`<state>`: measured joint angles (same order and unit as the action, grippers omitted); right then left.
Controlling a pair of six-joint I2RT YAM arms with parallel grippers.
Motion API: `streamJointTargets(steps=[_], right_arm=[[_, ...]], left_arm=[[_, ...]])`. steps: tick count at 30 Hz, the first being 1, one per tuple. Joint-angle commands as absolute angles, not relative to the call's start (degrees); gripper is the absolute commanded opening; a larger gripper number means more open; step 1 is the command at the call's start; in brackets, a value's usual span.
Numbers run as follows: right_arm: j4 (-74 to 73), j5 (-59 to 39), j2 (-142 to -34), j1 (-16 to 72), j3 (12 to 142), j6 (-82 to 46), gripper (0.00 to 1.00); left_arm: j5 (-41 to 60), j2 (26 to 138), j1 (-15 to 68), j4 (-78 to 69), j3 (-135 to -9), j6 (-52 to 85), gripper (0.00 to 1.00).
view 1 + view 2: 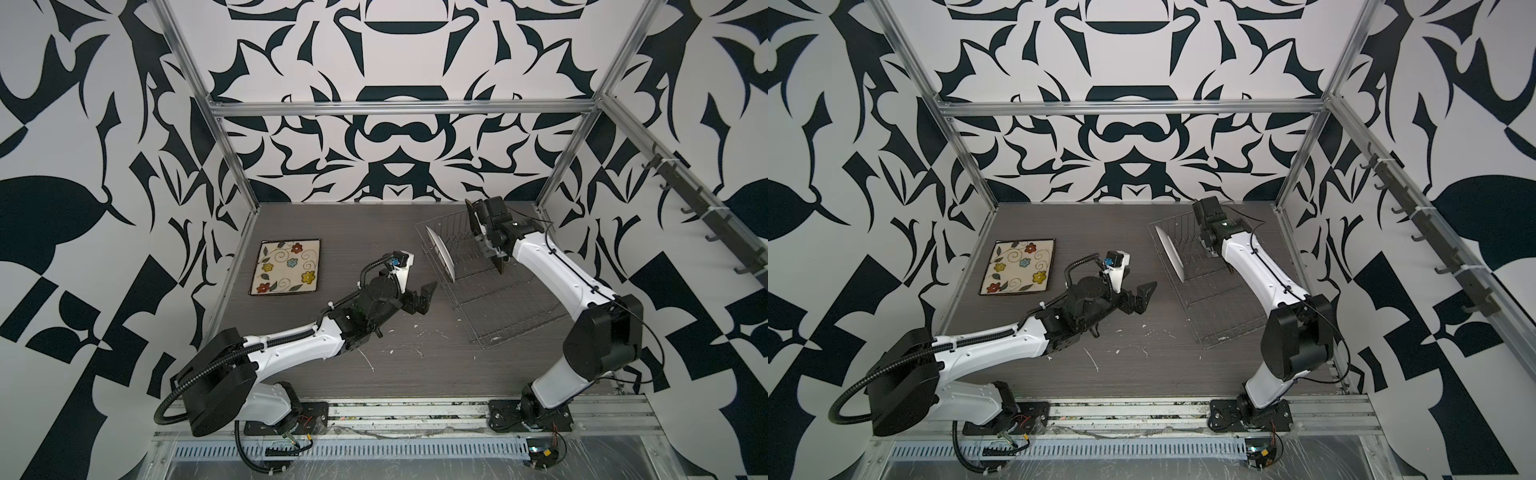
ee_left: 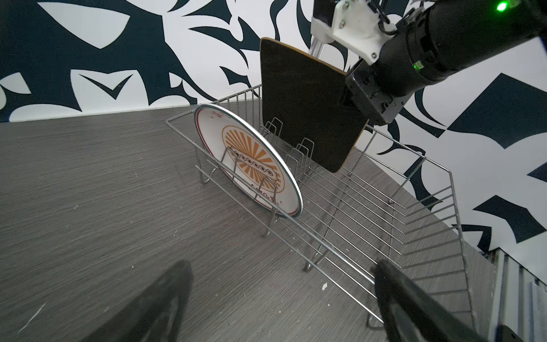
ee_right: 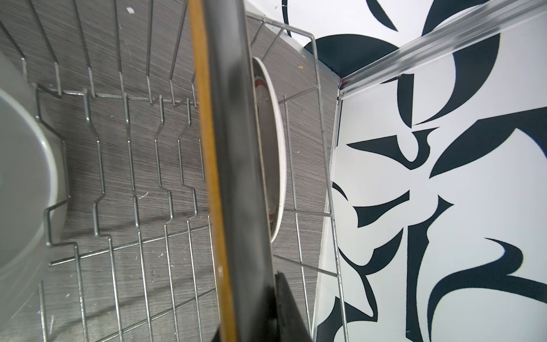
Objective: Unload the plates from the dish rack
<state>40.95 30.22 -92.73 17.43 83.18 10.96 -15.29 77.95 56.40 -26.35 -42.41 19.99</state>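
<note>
Lighting bright, even, diffuse; soft, faint shadows on table point(image 1: 291, 232). Both top views fairly sharp. Wrist views bowed at edges; close black plate point(image 3: 236, 177) out of focus.

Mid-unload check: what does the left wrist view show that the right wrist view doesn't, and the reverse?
Left wrist only: the orange print on the sunburst plate, and the open left claw.
Right wrist only: a second round plate, red-banded, close behind the black plate, by the end wall of the dish rack.
Both: the black plate clamped in the right claw, the dish rack, and the sunburst plate, only a plain grey blur in the right wrist view.
</note>
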Motion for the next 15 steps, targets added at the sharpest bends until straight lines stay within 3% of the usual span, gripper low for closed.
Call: streamJointTargets(steps=[1,15], right_arm=[[34.28,33.40,-87.34,17.85,86.40,10.44,0.00],[33.08,34.47,-83.08,20.22,86.18,12.98,0.00]], left_arm=[[-16.13,76.37,56.43,-26.53,-40.49,20.99,0.99],[-16.96,75.10,56.43,-26.54,-39.53,20.65,0.99]])
